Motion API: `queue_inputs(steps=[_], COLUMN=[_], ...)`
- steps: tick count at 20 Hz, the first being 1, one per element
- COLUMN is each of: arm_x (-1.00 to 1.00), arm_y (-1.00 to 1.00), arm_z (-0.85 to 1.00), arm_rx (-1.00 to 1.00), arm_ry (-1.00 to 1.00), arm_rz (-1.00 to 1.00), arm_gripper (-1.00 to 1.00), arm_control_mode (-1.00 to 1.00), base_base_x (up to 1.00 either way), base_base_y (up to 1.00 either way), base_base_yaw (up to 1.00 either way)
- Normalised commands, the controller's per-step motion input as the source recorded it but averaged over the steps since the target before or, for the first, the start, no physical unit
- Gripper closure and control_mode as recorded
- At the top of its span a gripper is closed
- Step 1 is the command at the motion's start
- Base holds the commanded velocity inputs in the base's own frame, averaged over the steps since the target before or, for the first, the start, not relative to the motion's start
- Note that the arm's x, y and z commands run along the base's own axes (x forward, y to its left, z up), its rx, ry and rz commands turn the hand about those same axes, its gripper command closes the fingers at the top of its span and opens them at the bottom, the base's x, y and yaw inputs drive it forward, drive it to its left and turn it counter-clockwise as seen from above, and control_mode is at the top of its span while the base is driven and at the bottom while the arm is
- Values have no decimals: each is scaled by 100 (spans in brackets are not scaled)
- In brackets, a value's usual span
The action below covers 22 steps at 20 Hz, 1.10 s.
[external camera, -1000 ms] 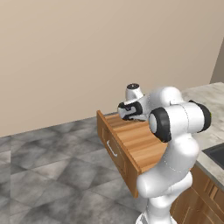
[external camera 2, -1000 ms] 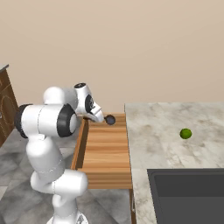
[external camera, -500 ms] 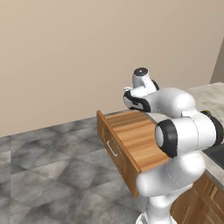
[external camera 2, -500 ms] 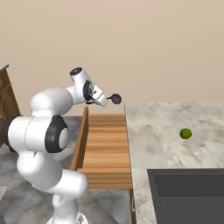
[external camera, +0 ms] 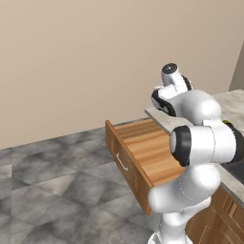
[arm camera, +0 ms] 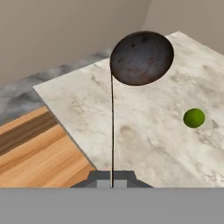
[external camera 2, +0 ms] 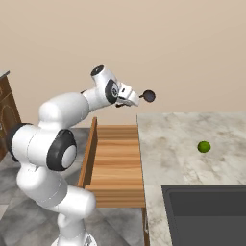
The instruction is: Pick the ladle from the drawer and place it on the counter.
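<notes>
Since 0.5 s ago the arm has swung the ladle (external camera 2: 148, 96) higher and toward the counter (external camera 2: 182, 132). The gripper (external camera 2: 136, 100) clamps its thin handle, bowl hanging in the air over the counter's far-left corner, beside the open drawer (external camera 2: 115, 163). A green ball (arm camera: 194, 117) rests on the counter.

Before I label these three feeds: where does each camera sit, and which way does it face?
Left base view: behind-left of the arm, facing the open drawer.
Right base view: behind-right, facing drawer, counter and gripper holding the ladle.
Hand view: on the hand, looking along the ladle's handle; fingertips at bottom.
Shared: right and hand views show the green ball.
</notes>
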Motion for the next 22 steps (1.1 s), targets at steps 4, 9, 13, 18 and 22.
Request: queue_inputs(steps=[4,9,13,18,22], arm_x=[-15,-53,-55,-49,-17], arm_y=[-100,-100,-100,-66,-11], arm_z=[-9,-54,-67,-74,-74], arm_rx=[-7,3,19,8,-4], arm_ry=[0,0,0,1,15], arm_rz=[15,15,10,7,8], arm_gripper=[100,100,100,100,100], arm_control_mode=[-100,-100,-100,-100,-100], base_base_x=[0,0,0,0,0], base_base_y=[0,0,0,0,0], base_base_yaw=[0,0,0,0,0])
